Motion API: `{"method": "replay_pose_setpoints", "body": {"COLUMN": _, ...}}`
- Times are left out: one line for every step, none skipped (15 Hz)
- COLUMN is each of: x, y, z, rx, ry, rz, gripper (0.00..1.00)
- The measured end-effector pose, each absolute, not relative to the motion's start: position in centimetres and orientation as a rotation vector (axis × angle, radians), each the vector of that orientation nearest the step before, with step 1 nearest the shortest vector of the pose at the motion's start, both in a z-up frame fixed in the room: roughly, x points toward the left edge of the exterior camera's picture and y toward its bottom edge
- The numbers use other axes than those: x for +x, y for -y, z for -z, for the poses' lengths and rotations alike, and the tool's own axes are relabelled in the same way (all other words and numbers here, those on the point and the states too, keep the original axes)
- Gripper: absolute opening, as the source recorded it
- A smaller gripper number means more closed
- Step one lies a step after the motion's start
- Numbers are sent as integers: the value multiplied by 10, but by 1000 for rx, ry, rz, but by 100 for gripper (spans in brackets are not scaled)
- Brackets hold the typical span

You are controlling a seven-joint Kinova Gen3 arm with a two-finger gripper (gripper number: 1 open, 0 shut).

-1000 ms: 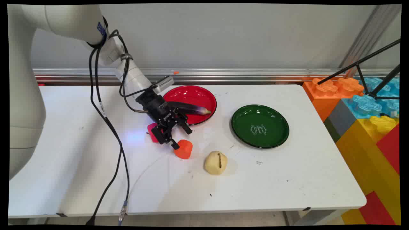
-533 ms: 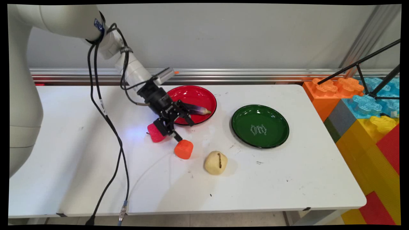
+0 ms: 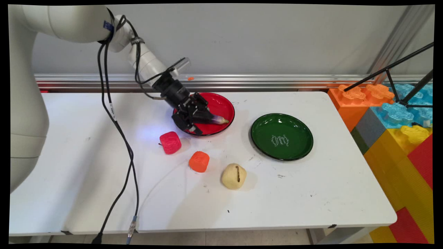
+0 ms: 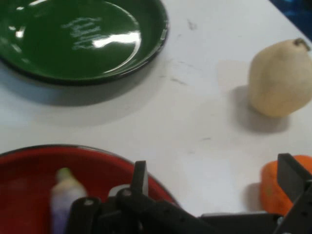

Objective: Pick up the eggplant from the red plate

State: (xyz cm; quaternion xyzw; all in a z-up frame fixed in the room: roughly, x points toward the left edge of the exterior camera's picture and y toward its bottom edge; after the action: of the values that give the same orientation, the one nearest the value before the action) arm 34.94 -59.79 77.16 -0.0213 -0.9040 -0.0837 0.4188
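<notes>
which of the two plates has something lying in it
The red plate, the one under the gripper: a purple eggplant lies in it. The green plate to its right holds nothing.

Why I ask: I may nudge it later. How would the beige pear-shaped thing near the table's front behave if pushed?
The pear looks rounded with no flat face, so it would probably roll or wobble rather than slide straight. It tapers toward its stem, so it might curve as it rolls. Bare table lies around it, leaving little to stop it.
</notes>
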Motion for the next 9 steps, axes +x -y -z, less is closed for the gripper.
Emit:
{"method": "replay_pose_setpoints", "body": {"x": 350, "y": 603, "z": -772, "rx": -48, "ry": 2270, "rz": 198, "gripper": 100}}
{"method": "replay_pose_setpoints", "body": {"x": 351, "y": 608, "z": -772, "rx": -43, "ry": 2274, "rz": 187, "gripper": 100}}
{"method": "replay_pose_setpoints", "body": {"x": 351, "y": 616, "z": -771, "rx": -35, "ry": 2280, "rz": 172, "gripper": 100}}
{"method": "replay_pose_setpoints", "body": {"x": 352, "y": 623, "z": -770, "rx": -28, "ry": 2286, "rz": 159, "gripper": 100}}
{"method": "replay_pose_setpoints", "body": {"x": 353, "y": 628, "z": -769, "rx": -25, "ry": 2292, "rz": 148, "gripper": 100}}
{"method": "replay_pose_setpoints", "body": {"x": 353, "y": 631, "z": -767, "rx": -23, "ry": 2296, "rz": 141, "gripper": 100}}
{"method": "replay_pose_setpoints", "body": {"x": 354, "y": 637, "z": -765, "rx": -21, "ry": 2304, "rz": 131, "gripper": 100}}
{"method": "replay_pose_setpoints", "body": {"x": 355, "y": 641, "z": -763, "rx": -19, "ry": 2310, "rz": 122, "gripper": 100}}
{"method": "replay_pose_setpoints", "body": {"x": 356, "y": 645, "z": -761, "rx": -16, "ry": 2318, "rz": 114, "gripper": 100}}
